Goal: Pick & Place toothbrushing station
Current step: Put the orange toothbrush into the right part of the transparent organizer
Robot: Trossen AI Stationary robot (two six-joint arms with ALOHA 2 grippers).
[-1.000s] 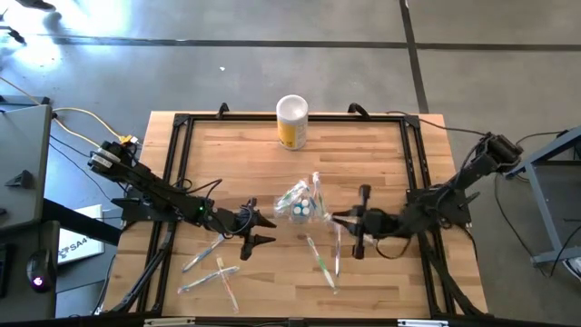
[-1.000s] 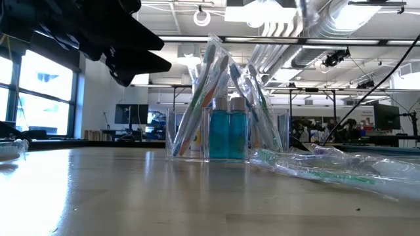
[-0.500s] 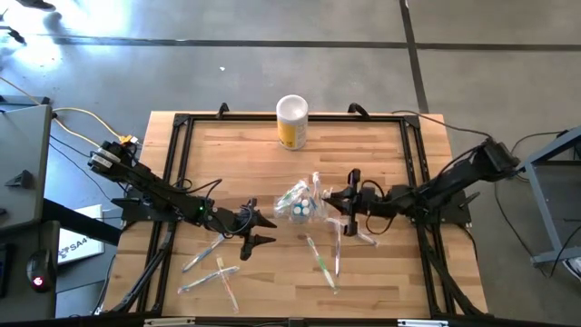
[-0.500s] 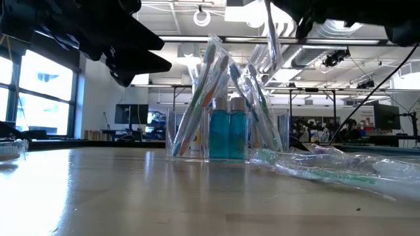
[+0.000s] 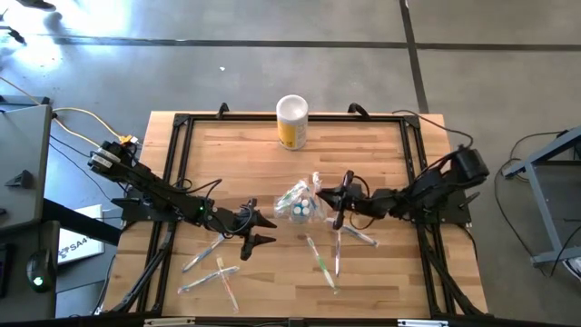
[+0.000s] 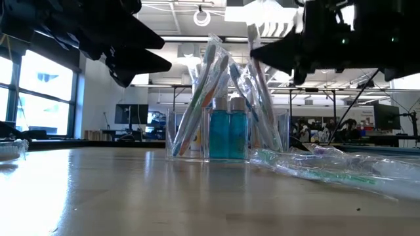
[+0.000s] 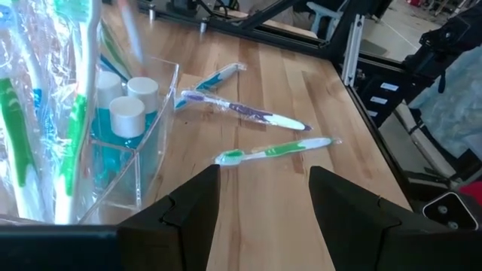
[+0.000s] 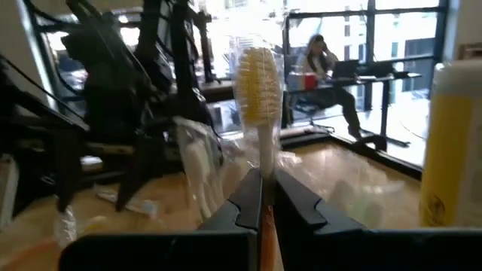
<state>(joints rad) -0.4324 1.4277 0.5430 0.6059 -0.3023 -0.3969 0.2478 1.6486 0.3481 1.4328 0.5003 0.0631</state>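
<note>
The clear plastic holder [image 5: 300,205] stands on the table's middle, with wrapped toothbrushes and teal tubes [image 6: 228,134] upright in it; it also shows in the left wrist view [image 7: 124,162]. My right gripper [image 5: 339,202] hovers just right of the holder, shut on a toothbrush with yellow bristles [image 8: 258,74]. My left gripper [image 5: 262,230] is open and empty, left of the holder and slightly nearer, above the table; its fingers show in the left wrist view [image 7: 263,192]. My right gripper pinches the toothbrush's handle [image 8: 262,162] between its two fingers. The fingers come level from the table's right. The bristled head sticks up above the fingertips. The brush is lifted clear of the table [image 6: 253,40].
A yellow canister with a white top [image 5: 291,121] stands at the far edge. Loose wrapped toothbrushes lie near the holder [image 5: 323,260] [image 5: 356,236] and at the near left [image 5: 205,255] [image 5: 222,277]. A black frame [image 5: 177,154] edges the table.
My right gripper has gone toward the table's left and a little toward its far edge, up to the holder, turning as it went and carrying the toothbrush along.
</note>
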